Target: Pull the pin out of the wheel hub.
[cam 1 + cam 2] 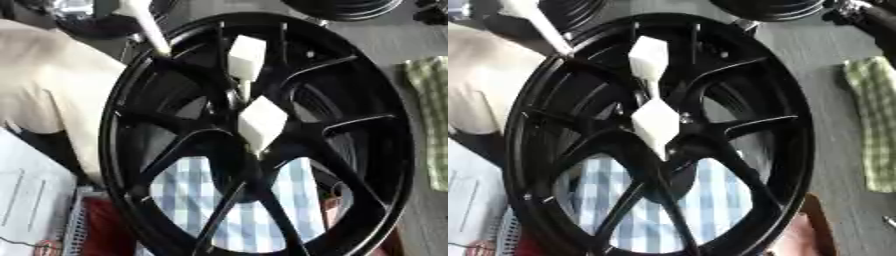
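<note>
Grey table under black spoked wheel hub [262, 135], two white-headed pins [261, 122] at centre.

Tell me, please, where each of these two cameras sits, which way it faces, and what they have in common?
Left eye view: in the robot's head, looking down on the black wheel; none of the robot's body shows.
Right eye view: the other eye beside it, facing the same way; a dark shape at the top right corner may be an arm, but I cannot tell.
Shared: the wheel, two white blocks at its hub, a green checked cloth on the right.
</note>
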Controlling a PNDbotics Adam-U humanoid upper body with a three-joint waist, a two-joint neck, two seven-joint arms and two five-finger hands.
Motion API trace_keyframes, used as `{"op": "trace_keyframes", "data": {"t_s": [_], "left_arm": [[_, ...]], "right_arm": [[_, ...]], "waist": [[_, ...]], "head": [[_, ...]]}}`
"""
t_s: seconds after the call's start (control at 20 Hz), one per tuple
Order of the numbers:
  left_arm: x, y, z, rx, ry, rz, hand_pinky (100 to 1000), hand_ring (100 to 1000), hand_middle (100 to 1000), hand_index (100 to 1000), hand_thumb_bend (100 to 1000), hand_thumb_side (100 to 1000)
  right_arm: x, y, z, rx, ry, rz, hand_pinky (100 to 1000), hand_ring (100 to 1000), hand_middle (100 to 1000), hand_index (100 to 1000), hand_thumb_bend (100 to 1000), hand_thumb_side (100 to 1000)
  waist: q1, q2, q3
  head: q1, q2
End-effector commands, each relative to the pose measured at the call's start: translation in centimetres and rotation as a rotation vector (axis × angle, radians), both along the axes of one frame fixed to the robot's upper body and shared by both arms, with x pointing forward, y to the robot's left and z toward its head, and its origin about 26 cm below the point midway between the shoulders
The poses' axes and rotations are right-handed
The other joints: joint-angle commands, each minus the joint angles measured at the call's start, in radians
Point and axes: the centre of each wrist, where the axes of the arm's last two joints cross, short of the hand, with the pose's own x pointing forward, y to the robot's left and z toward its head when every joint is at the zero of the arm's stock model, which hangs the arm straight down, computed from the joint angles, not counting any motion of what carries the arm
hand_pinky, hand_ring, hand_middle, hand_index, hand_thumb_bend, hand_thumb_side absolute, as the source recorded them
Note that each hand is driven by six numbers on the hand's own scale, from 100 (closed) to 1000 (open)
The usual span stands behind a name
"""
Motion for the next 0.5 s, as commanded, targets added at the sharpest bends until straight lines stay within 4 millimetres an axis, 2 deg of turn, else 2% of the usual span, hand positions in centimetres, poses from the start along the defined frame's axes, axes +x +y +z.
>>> {"op": "trace_keyframes", "data": {"t_s": [0.05, 0.25, 0.5], "left_arm": [[-2.7, 4.1, 1.8, -0.059, -0.092, 0.109, 694, 533, 350, 474, 100, 278], [-3.9, 8.4, 0.3, -0.164, -0.100, 0.226, 692, 530, 349, 476, 100, 291], [-4.1, 12.6, -2.5, -0.217, -0.069, 0.405, 687, 529, 351, 484, 100, 290]], "right_arm": [[-0.7, -1.2, 1.7, -0.008, -0.045, -0.031, 848, 721, 683, 716, 100, 544], [-1.0, -1.7, 1.7, 0.013, -0.061, -0.054, 848, 721, 683, 716, 100, 543], [-1.3, -2.1, 2.0, 0.036, -0.082, -0.067, 847, 721, 683, 716, 113, 529]], "waist": [[-0.006, -0.033, 0.009], [-0.019, -0.031, 0.031], [-0.033, -0.033, 0.054]], "head": [[-0.009, 0.004], [-0.020, -0.002], [-0.029, -0.009]]}}
